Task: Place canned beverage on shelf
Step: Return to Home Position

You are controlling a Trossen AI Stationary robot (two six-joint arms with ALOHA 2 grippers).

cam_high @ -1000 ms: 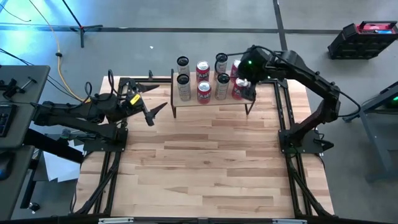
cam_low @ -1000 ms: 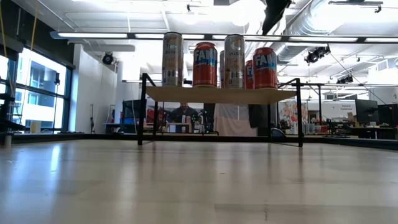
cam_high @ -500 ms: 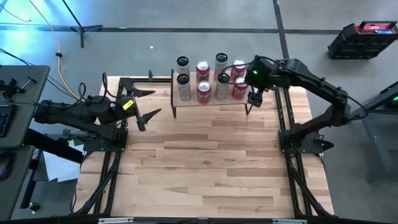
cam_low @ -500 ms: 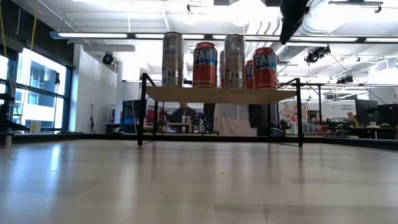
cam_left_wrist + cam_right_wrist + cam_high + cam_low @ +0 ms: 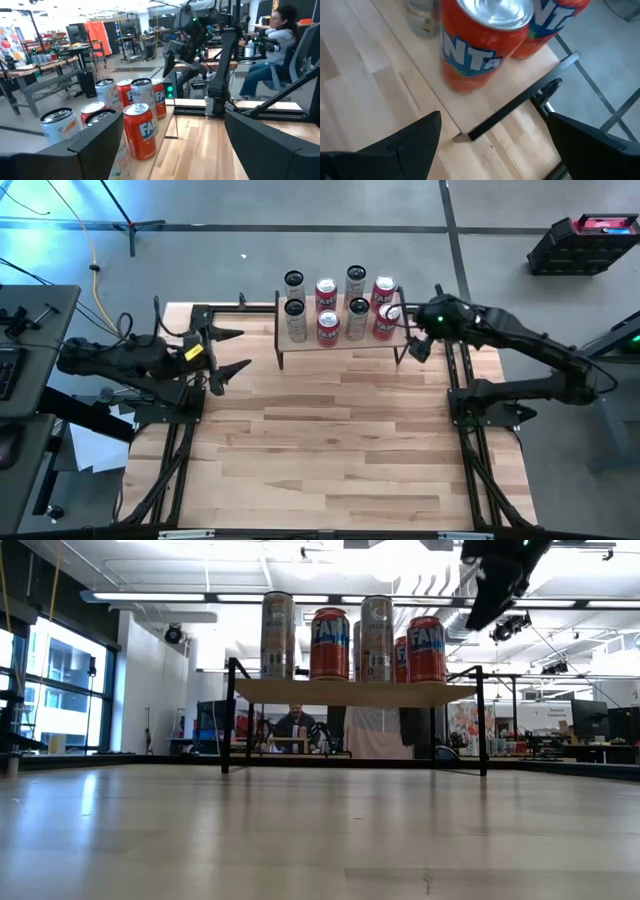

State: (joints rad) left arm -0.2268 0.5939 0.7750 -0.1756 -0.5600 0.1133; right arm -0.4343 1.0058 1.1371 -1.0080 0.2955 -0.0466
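The shelf (image 5: 340, 338), a light wooden plank on thin black legs, stands at the table's far edge. Several cans stand upright on it in two rows, red ones (image 5: 327, 326) and silver ones (image 5: 295, 316). The low view shows them on the plank (image 5: 350, 692). My right gripper (image 5: 418, 346) hangs open just off the shelf's right end, tipped down toward the nearest red can (image 5: 480, 40), with nothing between its fingers. My left gripper (image 5: 231, 352) is open and level, left of the shelf, facing the cans (image 5: 140, 130).
Bare wooden tabletop (image 5: 330, 440) lies on the near side of the shelf. Black frame rails (image 5: 460, 370) run along both table sides. A person (image 5: 280, 30) sits beyond the table's right side; another person (image 5: 295, 725) shows behind the shelf.
My right gripper has drawn away from the shelf's right front can toward the table's right edge and sunk lower, staying open. My left gripper has pulled back toward the table's left edge and rolled a little, still open. The cans have not moved.
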